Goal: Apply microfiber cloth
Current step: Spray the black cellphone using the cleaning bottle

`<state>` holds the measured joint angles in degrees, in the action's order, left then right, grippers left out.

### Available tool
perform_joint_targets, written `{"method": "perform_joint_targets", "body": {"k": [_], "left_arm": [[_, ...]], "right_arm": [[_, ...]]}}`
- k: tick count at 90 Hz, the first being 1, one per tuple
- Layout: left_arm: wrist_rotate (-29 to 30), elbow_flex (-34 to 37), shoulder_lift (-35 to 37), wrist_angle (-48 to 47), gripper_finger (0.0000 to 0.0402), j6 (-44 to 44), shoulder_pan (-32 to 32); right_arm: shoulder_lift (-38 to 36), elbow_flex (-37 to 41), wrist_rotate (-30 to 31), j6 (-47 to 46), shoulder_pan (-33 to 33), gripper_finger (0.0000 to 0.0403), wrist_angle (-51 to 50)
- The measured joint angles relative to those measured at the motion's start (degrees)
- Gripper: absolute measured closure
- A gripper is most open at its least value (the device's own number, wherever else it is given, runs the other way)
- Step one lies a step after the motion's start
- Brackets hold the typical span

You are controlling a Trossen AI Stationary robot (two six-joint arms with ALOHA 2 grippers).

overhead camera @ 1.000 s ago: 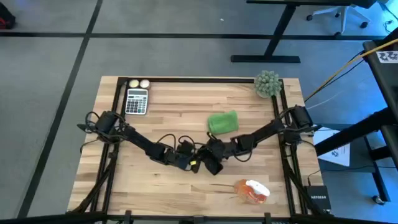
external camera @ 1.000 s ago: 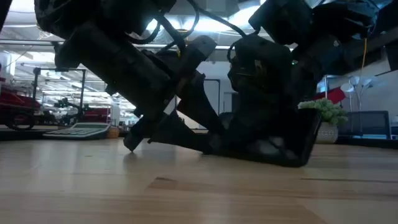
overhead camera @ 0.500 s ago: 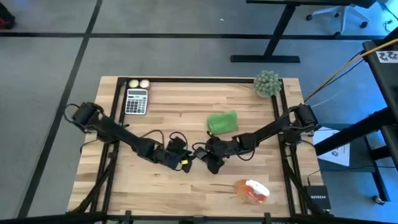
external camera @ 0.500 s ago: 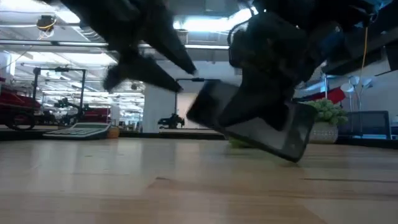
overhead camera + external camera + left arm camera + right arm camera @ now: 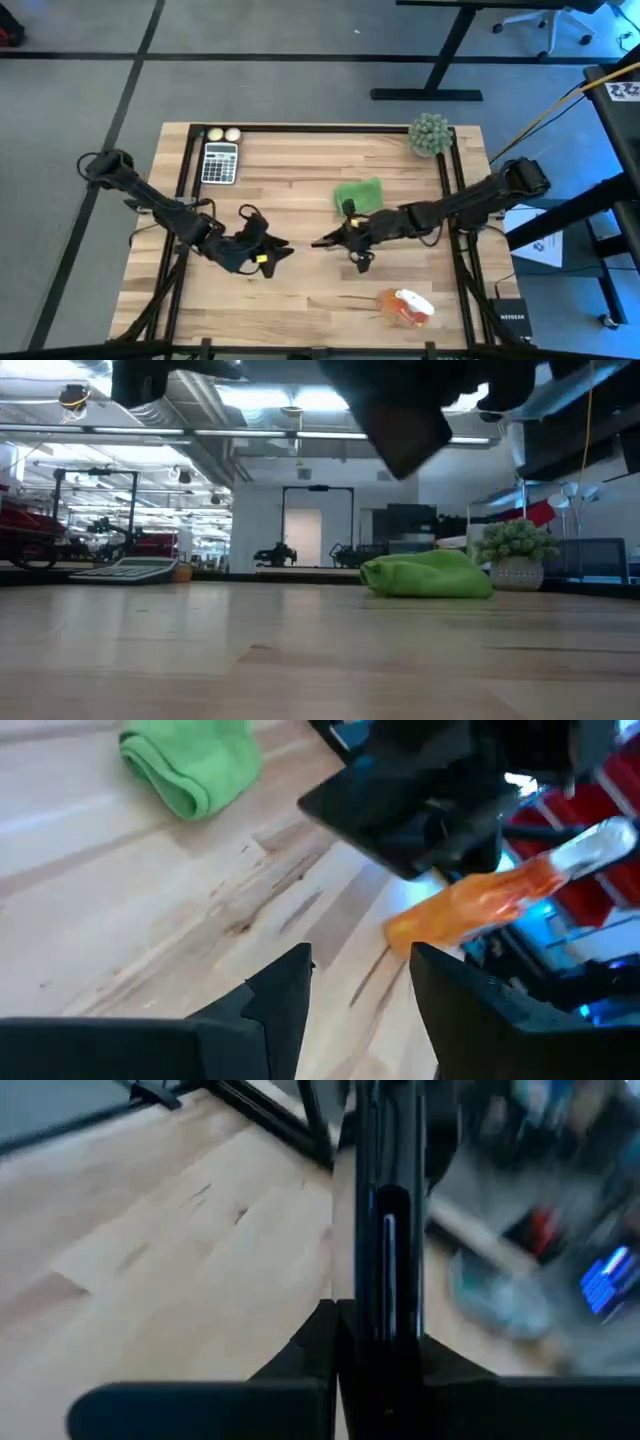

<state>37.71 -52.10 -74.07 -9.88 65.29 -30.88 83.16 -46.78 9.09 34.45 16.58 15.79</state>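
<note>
high view straight down over the table (image 5: 300,300), low view level at tabletop, both sharing the green cloth (image 5: 358,194)

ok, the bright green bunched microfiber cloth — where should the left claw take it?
Probably the rounded folded edge of the bright green bunched microfiber cloth, coming from above. It lies low and soft on the light wooden table, so a top pinch on the thick fold should catch several layers. The left claw is open.

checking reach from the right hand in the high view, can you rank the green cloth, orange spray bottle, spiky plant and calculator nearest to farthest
From the right hand, which grips a black phone at mid-table:
1. Microfiber cloth, just behind it toward the far edge.
2. Orange spray bottle, on the near edge on the right-arm side.
3. Spiky plant and calculator, at the far right and far left corners: too close to call.
</note>
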Motion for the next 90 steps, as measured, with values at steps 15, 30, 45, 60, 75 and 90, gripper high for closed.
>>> {"method": "perform_joint_targets", "body": {"k": [15, 30, 45, 60, 75, 90], "left_arm": [[-1.23, 0.15, 0.41, 4.46, 0.0245, 2.68, 2.12], [-10.05, 0.16, -1.03, 16.26, 0.0245, -0.05, 6.92], [-16.40, 0.16, -2.67, 20.57, 0.0245, -1.35, 11.11], [-25.25, 0.20, -7.14, 27.85, 0.0245, -1.42, 14.70], [-34.58, 0.38, -12.06, 38.72, 0.0245, -2.27, 15.58], [-34.96, 0.38, -12.80, 39.33, 0.0245, -2.80, 15.05]], "right_arm": [[-0.62, -0.02, 5.80, 19.80, 1.28, 0.0389, 6.16], [0.43, -0.04, 14.83, 38.84, 5.18, 0.0389, 12.13], [0.43, -0.07, 18.00, 49.28, 9.77, 0.0389, 13.50], [0.41, -0.07, 19.53, 53.37, 10.78, 0.0389, 15.78], [0.19, -0.04, 18.08, 56.29, 11.23, 0.0389, 15.91], [0.23, -0.04, 17.30, 56.90, 11.21, 0.0389, 15.66]]}}
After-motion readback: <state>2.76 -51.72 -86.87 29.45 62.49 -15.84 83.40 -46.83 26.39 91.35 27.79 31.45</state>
